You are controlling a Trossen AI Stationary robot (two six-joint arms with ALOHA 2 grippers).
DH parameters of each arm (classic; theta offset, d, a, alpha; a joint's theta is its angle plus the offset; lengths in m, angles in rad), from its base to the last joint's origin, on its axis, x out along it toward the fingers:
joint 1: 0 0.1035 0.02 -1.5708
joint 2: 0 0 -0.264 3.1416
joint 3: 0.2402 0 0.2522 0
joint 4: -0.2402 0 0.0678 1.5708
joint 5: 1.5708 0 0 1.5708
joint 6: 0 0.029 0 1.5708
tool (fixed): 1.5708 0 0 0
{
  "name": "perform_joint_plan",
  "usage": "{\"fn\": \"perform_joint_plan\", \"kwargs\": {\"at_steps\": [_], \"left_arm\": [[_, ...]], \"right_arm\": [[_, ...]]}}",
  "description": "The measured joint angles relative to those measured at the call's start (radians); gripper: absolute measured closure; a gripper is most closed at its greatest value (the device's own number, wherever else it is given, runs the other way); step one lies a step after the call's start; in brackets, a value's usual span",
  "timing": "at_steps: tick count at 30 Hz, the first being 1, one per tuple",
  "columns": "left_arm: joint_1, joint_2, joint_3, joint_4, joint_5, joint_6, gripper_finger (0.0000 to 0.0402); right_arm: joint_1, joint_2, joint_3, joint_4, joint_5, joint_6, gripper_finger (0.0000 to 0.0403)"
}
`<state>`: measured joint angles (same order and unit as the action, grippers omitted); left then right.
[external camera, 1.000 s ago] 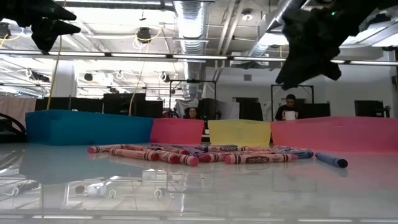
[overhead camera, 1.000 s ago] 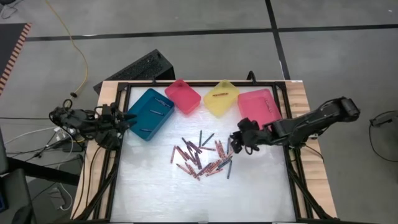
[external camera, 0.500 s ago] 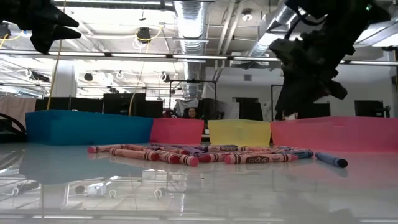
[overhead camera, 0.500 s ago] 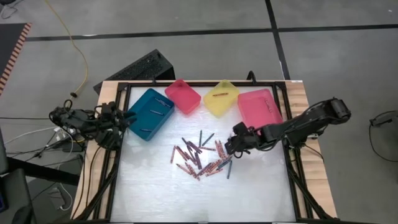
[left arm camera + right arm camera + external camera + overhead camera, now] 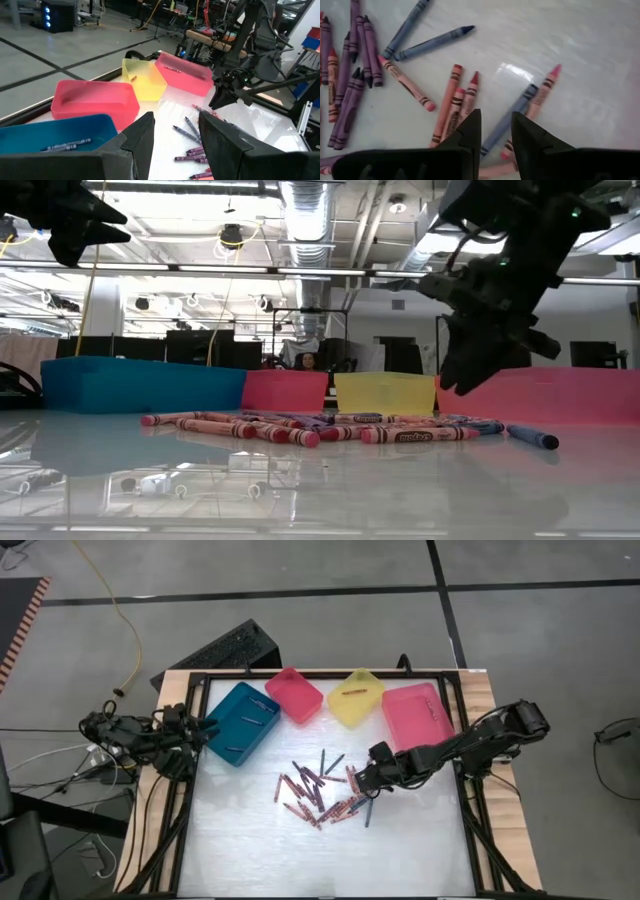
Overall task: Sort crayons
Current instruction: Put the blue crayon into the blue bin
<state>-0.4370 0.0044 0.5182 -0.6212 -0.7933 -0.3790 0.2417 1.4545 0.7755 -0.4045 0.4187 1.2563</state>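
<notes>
Crayons (image 5: 322,792) scattered on glossy white table (image 5: 400,850).

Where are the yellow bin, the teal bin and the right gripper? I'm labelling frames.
yellow bin (image 5: 357,710): high view, near wall.
teal bin (image 5: 226,732): high view, bare floor.
right gripper (image 5: 362,783): high view, between fingertips, above the crayons.

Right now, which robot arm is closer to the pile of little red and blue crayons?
The right one. The right gripper hangs just over the right edge of the scattered red and blue-grey crayons, fingers slightly apart. The left gripper waits far off beside the teal plastic bin.
</notes>
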Motion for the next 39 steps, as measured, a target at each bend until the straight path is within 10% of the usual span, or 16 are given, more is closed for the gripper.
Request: {"fn": "perform_joint_plan", "kwargs": {"at_steps": [29,39], "left_arm": [[0.0,0.0,0.0,-0.018,0.0,-0.029,0.0256],[0.0,0.0,0.0,-0.018,0.0,-0.029,0.0256]], "right_arm": [[0.035,0.266,0.226,-0.305,-0.053,0.082,0.0302],[0.032,0.266,0.221,-0.321,-0.053,0.068,0.0389]]}}
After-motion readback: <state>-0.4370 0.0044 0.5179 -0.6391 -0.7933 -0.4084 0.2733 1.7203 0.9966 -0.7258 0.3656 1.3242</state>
